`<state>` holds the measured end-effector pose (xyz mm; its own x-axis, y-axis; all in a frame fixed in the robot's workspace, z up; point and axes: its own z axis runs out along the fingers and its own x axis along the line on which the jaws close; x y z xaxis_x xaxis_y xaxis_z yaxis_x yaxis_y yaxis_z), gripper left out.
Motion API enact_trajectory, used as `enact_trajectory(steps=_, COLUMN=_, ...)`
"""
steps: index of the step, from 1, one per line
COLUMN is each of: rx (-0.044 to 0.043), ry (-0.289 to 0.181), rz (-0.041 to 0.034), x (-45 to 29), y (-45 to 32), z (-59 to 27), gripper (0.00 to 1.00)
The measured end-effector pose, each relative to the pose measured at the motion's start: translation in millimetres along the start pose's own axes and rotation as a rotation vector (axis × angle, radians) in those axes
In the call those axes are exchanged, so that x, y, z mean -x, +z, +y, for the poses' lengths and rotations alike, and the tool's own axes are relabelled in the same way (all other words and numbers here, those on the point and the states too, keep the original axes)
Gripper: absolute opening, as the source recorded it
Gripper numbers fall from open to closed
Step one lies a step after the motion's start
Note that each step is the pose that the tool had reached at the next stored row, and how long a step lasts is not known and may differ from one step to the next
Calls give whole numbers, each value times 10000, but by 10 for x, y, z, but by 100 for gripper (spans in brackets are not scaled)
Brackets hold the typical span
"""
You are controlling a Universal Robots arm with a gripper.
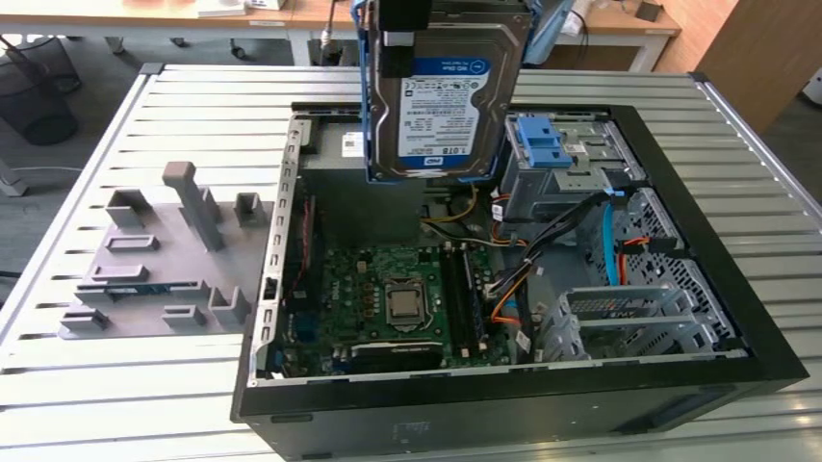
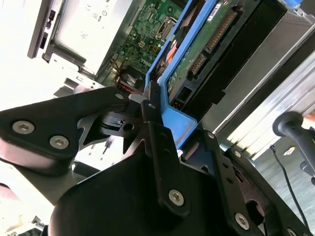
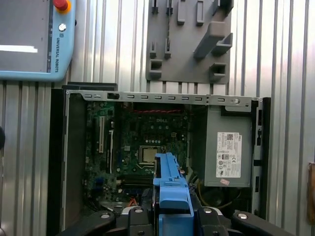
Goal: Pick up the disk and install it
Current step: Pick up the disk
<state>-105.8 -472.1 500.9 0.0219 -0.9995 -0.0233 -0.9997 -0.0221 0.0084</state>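
One disk [image 1: 444, 96] hangs upright above one open computer case [image 1: 514, 409], label facing the exterior view and its lower edge over the far part of the case, clear of everything inside. The end effector [image 3: 172, 216] is pinching it by the blue carrier frame: in the first wrist view a black finger [image 3: 140, 215] sits on either side of the blue plastic, and in the second wrist view the disk [image 2: 206, 44] shows its green circuit side with the frame clamped between the dark links. The case lies on its side on the slatted metal worktop [image 1: 129, 404], filling the half toward the exterior view's right edge and reaching almost to the near edge. Inside it are one green motherboard [image 1: 385, 279] with one square processor socket [image 1: 402, 298], one grey power supply [image 3: 229, 152] with a white sticker, one grey drive bay [image 1: 572, 188] topped by one blue latch bracket [image 1: 542, 144], one further metal cage [image 1: 629, 318] nearer the front, and a bundle of blue, orange and black cables [image 1: 603, 241]. One grey slotted fixture [image 1: 154, 279] rests on the worktop just beside the case, toward the exterior view's left edge. One control pendant [image 3: 29, 39] with a red button [image 3: 60, 4] lies on the worktop beyond a corner of the case.
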Motion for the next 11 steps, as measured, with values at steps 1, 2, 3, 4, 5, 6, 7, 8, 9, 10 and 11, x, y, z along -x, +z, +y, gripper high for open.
enact_trajectory(steps=1, rx=0, ry=0, rz=0, x=0, y=0, z=-14, gripper=36)
enact_trajectory(steps=2, rx=0, ry=0, rz=0, x=0, y=0, z=-29, gripper=36)
enact_trajectory(steps=3, rx=0, ry=0, rz=0, x=-1, y=-1, z=-42, gripper=36)
enact_trajectory(steps=4, rx=0, ry=0, rz=0, x=-1, y=-1, z=-56, gripper=36)
enact_trajectory(steps=5, rx=0, ry=0, rz=1, x=-1, y=-1, z=-70, gripper=36)
enact_trajectory(steps=6, rx=0, ry=0, rz=0, x=-2, y=-1, z=-84, gripper=36)
enact_trajectory(steps=7, rx=0, ry=0, rz=0, x=-2, y=-1, z=-97, gripper=36)
enact_trajectory(steps=8, rx=0, ry=1, rz=0, x=-2, y=-1, z=-111, gripper=36)
enact_trajectory(steps=9, rx=0, ry=1, rz=0, x=-3, y=-1, z=-125, gripper=36)
enact_trajectory(steps=10, rx=0, ry=0, rz=0, x=-3, y=-1, z=-138, gripper=36)
enact_trajectory(steps=11, rx=1, ry=0, rz=1, x=-3, y=-2, z=-151, gripper=36)
